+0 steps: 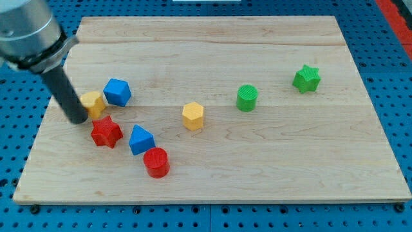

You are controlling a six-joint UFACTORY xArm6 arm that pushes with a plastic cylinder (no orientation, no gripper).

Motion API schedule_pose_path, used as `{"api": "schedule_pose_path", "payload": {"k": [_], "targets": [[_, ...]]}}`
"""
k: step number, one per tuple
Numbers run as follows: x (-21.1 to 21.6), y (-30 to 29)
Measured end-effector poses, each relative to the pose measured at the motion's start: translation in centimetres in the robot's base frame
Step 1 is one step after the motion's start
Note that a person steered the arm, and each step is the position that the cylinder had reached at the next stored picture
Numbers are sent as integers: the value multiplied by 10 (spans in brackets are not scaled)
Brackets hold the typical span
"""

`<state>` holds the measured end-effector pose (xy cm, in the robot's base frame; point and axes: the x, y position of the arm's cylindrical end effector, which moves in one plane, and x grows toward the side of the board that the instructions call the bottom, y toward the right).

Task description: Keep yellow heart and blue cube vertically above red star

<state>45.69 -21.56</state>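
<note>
The red star (105, 132) lies at the view's left on the wooden board (257, 167). The yellow heart (94, 103) sits just above it, slightly left. The blue cube (117, 91) sits above and right of the heart, touching or nearly touching it. My tip (78, 119) is at the left of the yellow heart, touching or almost touching it, and up-left of the red star. The rod rises toward the view's top left.
A blue triangular block (140, 140) lies right of the red star, with a red cylinder (156, 162) below it. A yellow hexagon (192, 116) is mid-board. A green cylinder (246, 98) and a green star (307, 78) lie at the right.
</note>
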Motion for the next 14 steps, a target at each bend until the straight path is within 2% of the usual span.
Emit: {"api": "schedule_pose_path", "payload": {"k": [1,2,3,6,7,8,9,10,12,13,14], "targets": [[-33,28],[-44,51],[-16,40],[-20,117],[-56,139],[-72,115],[-111,54],[-163,53],[-145,69],[-160,56],[-153,57]]}}
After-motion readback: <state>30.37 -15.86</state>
